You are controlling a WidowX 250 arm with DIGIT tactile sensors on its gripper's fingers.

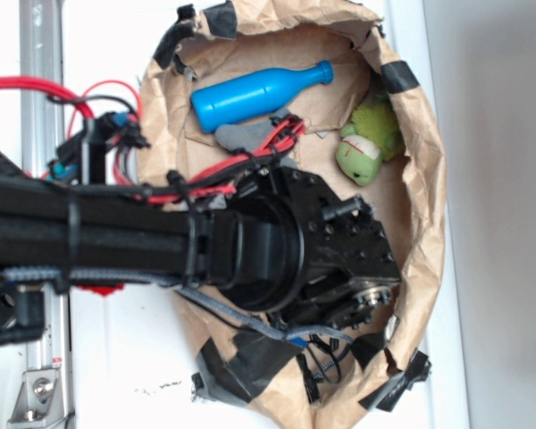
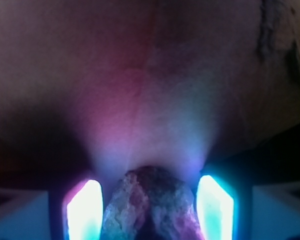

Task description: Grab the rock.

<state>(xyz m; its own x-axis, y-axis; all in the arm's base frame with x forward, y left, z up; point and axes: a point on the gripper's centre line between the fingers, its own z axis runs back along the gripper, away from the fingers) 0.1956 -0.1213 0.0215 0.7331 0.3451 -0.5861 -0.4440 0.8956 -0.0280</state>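
Rough speckled rock (image 2: 150,205); crumpled matt paper bag (image 1: 424,179); smooth plastic bottle (image 1: 250,96).

The rock (image 2: 150,205) sits between the pincer (image 2: 150,210) fingers (image 2: 82,210), over the paper bag (image 2: 150,75).

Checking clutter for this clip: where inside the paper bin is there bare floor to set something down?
Bare floor lies between the bottle and green plush, and beside the bag wall. The arm crowds the middle; the rock sits between the fingers.

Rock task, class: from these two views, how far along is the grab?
Done: the end effector has reached down into the paper-lined bin, and the rock sits between its glowing fingers. In hand: closing; firm contact cannot be confirmed. Left: lifting it, since paper appears close behind.
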